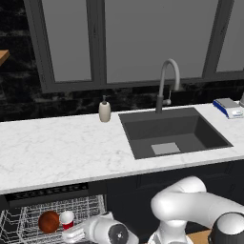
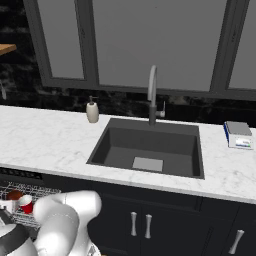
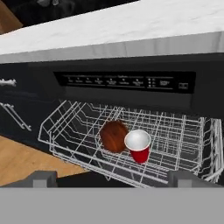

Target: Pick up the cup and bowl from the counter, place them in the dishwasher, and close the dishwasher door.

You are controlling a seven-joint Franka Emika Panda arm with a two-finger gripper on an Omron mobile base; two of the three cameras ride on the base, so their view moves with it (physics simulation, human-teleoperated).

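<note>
Low before the pulled-out white wire rack, the white arm's two-finger gripper hangs with its jaws spread wide, holding nothing. Just beyond, the small red tapered cup with its white inside stands upright, its mouth facing up. Touching it sits the round reddish-brown bowl, whose facing cannot be told. Both now rest in the dark under-counter dishwasher, so the loading looks done; pushing the rack in and shutting the door likely remain. Above runs the long white marble counter.
</note>
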